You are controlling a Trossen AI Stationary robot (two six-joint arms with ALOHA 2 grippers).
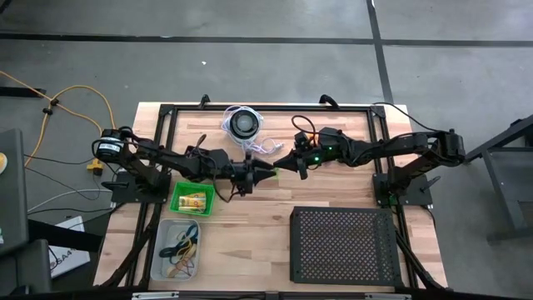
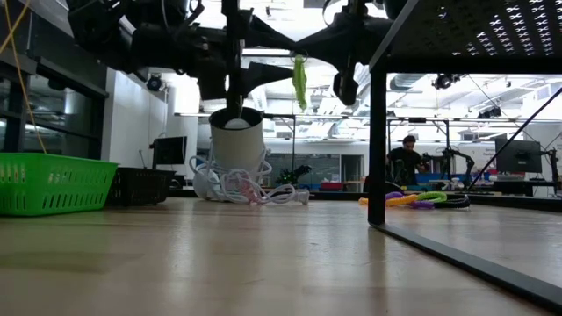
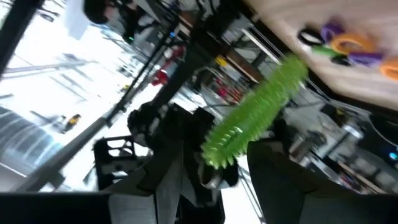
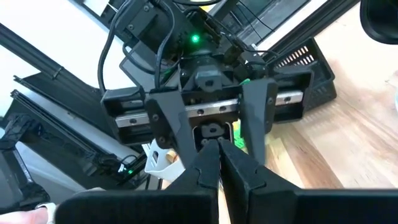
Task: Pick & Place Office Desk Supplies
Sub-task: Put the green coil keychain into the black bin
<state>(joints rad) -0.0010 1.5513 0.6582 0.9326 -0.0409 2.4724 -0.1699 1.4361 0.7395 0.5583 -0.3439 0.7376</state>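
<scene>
Mid-handover above worktop centre. Right claw shut on ribbed green strip, held up in air. Left claw open, jaws either side of strip, no grip yet. Done: yellow packets in green basket, bands in clear bin. Left: strip; purple/orange rings loose at far side.
</scene>
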